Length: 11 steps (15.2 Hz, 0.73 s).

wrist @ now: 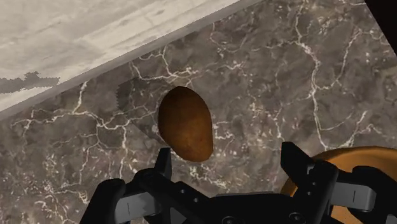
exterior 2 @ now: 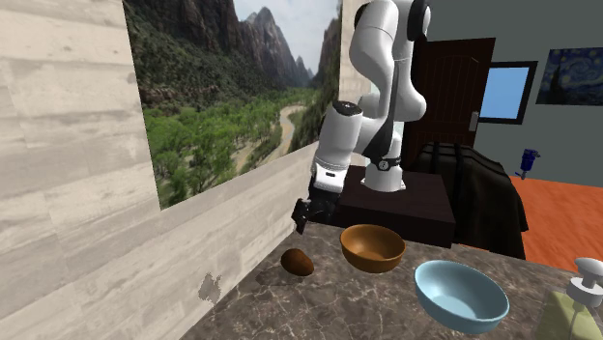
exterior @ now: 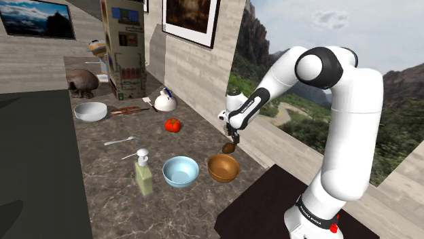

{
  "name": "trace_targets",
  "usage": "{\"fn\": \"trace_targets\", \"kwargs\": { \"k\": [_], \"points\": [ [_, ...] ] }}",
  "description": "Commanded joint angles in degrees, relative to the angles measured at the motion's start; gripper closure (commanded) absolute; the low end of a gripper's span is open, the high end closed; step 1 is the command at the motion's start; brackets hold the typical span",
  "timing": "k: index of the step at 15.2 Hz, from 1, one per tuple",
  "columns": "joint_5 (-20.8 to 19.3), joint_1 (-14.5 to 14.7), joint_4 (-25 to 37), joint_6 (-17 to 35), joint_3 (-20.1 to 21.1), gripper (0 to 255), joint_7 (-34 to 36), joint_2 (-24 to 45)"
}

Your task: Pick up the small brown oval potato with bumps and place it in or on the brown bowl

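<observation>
1. We're seeing the end effector [wrist: 229,156] w/ fingers spread and pinching nothing. In the second exterior view it's hovering just above the potato [exterior 2: 298,262].
2. The potato is lying on the counter [exterior 2: 319,309], lower middle of the second exterior view. It's sitting near the pale wall [exterior 2: 116,222] and just beside the brown bowl [exterior 2: 373,247], not touching it.
3. Main risk, as we're judging it: in the wrist view the potato is sitting closer to one finger [wrist: 164,162] than the other, not centred btw them. Dropping straight down, that finger may be landing on top and rolling it off. The oval, bumpy shape isn't helping.
4. The wall is running close behind the potato, so a finger drifting that way could be scraping it.
5. The brown bowl's rim is lying close on the other side, so the far finger may be clipping and shoving it.
6. Others, in the shoulder view:
   - The blue bowl [exterior: 181,171] and soap dispenser [exterior: 143,173] are standing lower centre.
   - The tomato [exterior: 172,125] and fork [exterior: 121,141] are sitting mid-frame.
   - The white bowl [exterior: 90,111] and tall box [exterior: 124,47] are standing toward the upper left.
7. Nothing is standing btw potato and brown bowl, so we're reading the carry as short and clear.
</observation>
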Motion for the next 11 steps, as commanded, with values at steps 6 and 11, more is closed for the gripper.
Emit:
{"fn": "trace_targets", "kwargs": {
  "k": [6, 11],
  "points": [
    [-3.3, -1.3, 9.5, 6.0, 1.1, 0, -6.2, 14.8],
    [-3.6, -1.9, 11.0, 8.4, 0.8, 0, -5.9, 18.7]
  ]
}}
